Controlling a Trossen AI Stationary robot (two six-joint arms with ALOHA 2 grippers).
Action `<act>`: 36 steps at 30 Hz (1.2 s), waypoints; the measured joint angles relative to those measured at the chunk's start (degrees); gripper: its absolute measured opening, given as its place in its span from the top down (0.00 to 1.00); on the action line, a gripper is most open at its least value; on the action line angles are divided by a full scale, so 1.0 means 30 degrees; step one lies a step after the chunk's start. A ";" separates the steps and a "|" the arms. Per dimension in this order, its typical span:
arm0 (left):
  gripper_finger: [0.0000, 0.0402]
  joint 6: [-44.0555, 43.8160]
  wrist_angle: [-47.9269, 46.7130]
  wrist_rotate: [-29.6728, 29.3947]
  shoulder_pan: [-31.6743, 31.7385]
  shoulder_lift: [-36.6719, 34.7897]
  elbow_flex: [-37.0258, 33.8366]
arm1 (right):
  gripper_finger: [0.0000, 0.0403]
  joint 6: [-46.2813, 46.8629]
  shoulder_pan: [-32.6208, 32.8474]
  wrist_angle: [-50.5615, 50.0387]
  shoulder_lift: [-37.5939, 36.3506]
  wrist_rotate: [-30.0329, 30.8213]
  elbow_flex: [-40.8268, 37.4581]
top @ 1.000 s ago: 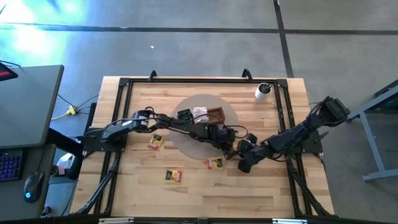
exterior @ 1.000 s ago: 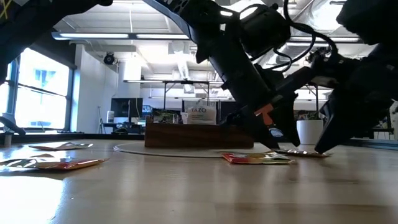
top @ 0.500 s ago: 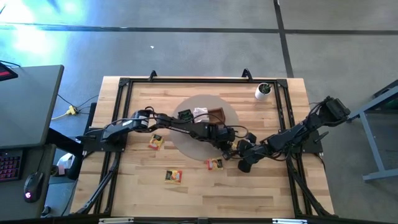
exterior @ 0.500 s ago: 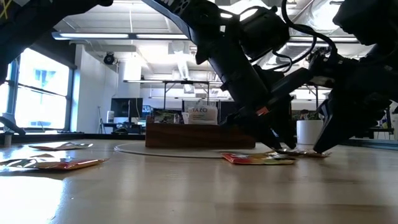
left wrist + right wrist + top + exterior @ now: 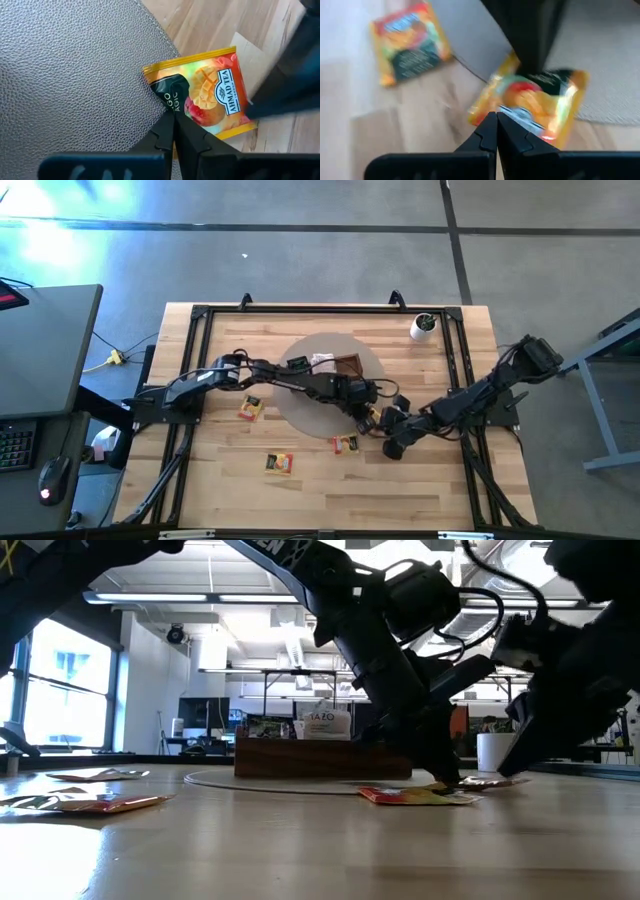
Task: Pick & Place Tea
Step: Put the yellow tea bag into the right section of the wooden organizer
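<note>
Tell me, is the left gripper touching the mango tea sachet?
Touching. In the left wrist view the left gripper has its fingers shut, tips pinching the edge of the mango tea sachet, which lies partly on the grey mat.

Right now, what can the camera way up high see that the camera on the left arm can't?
Only the high view shows the whole table: the white cup in the far corner, the wooden tray on the grey mat, three more tea sachets on the wood, and both arms.

Only the left wrist view shows the mango picture and the words AHMAD TEA on the yellow-orange sachet.

Both show the left gripper shut at the edge of that sachet, where the mat meets the wood.
</note>
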 joint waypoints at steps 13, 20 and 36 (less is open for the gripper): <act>1.00 0.2210 -1.0802 -0.3260 0.0156 0.0124 0.6627 | 1.00 -0.1087 0.1813 0.0916 0.0000 -0.0069 0.1253; 1.00 0.4139 -1.5120 -1.0718 0.0399 -0.0066 0.9755 | 1.00 -0.1153 0.2020 0.0499 0.0000 -0.0053 0.1239; 1.00 0.5104 -1.5973 -1.3574 0.1640 0.1313 0.9601 | 1.00 -0.1714 0.2012 0.0145 -0.0007 0.0158 0.1231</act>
